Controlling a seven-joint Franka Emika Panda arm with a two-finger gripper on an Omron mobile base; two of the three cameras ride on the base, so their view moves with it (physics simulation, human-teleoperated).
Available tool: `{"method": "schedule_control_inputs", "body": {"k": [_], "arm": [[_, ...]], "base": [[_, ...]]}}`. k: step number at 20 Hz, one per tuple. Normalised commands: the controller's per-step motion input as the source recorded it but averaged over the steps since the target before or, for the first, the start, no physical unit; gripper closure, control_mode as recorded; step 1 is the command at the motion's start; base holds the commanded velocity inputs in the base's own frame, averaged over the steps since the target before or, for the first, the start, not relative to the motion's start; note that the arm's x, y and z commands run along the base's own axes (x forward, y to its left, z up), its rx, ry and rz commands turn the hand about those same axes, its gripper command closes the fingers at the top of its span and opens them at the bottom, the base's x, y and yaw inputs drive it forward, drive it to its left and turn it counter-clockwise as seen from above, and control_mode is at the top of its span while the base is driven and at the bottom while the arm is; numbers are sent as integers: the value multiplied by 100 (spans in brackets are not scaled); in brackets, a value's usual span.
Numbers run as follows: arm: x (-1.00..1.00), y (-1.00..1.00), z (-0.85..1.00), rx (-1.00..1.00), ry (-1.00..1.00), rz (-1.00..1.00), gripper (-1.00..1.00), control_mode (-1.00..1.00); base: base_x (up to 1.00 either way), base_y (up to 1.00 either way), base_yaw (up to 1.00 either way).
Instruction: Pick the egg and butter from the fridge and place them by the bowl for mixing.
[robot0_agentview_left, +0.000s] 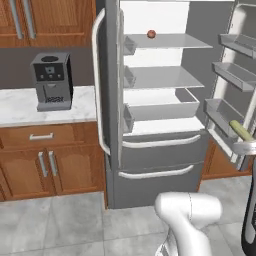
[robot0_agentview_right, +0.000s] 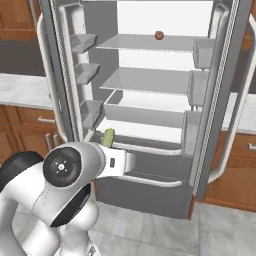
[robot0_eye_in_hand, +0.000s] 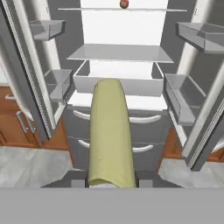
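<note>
While the fridge (robot0_agentview_left: 160, 150) stands with both doors swung wide, start well out to its left: a dark grey coffee machine (robot0_agentview_left: 51, 81) sits on the pale marble desk (robot0_agentview_left: 20, 107), above wooden cabinets (robot0_agentview_left: 45, 160) that run right up to the fridge's side. Long curved white handles (robot0_agentview_left: 98, 80) edge the open left door. Inside the fridge it is white, with grey glassy shelves stacked one above another and a drawer below them. On the top shelf (robot0_agentview_left: 167, 41), toward its left half in the left base view, sits the egg (robot0_agentview_left: 151, 34), a small brown ball resting alone on the glass; the right base view shows it at (robot0_agentview_right: 159, 35), and the hand view catches it at the very top (robot0_eye_in_hand: 124, 4). Moving right, clear door bins (robot0_agentview_left: 235, 75) climb the right door. Out in front of the fridge, level with its lowest bin and clear of the shelves, is the butter (robot0_agentview_left: 241, 131), a yellow-olive stick, and the gripper (robot0_eye_in_hand: 111, 181) has it: the jaws are closed tight on its near end, so the stick points straight from the hand toward the fridge's open middle (robot0_eye_in_hand: 110, 131). From the right base view the butter's tip (robot0_agentview_right: 108, 136) peeks out above the white wrist, just before the lower drawers.
</note>
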Motion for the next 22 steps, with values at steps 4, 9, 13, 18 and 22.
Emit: {"method": "schedule_control_inputs", "body": {"k": [4,9,13,18,22], "arm": [[0,0,0,0,0,0,100,100],[0,0,0,0,0,0,100,100],[0,0,0,0,0,0,100,100],[0,0,0,0,0,0,100,100],[0,0,0,0,0,0,100,100]], "base": [[-100,21,-3],[-33,-33,-47],[0,-58,-70],[3,-47,-83],[8,-46,-83]]}}
